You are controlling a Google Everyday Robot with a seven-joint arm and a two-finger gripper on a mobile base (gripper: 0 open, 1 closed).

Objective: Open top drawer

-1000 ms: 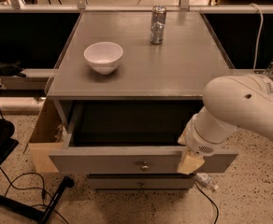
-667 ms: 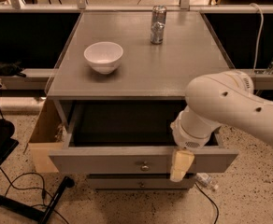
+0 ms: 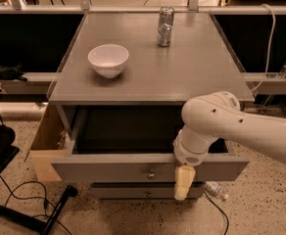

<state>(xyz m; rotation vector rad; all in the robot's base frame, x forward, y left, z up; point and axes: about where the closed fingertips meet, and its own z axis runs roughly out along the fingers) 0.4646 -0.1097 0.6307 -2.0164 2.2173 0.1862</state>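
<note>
The top drawer point(image 3: 108, 168) is the wide grey drawer under the cabinet top. It stands pulled well out, and its dark inside shows. Its small round metal knob point(image 3: 151, 173) sits at the centre of the front. My white arm point(image 3: 231, 126) reaches in from the right over the drawer's right half. My gripper point(image 3: 183, 182) hangs down in front of the drawer front, just right of the knob and apart from it. It holds nothing that I can see.
A white bowl point(image 3: 108, 59) and a metal can point(image 3: 165, 26) stand on the grey cabinet top point(image 3: 192, 77). A narrower drawer point(image 3: 133, 192) sits shut below. Cables and a black stand leg point(image 3: 55, 210) lie on the floor at left, a plastic bottle point(image 3: 215, 190) at right.
My arm and gripper have moved left along the drawer front, from near its right end toward the knob. The drawer has stayed pulled out.
</note>
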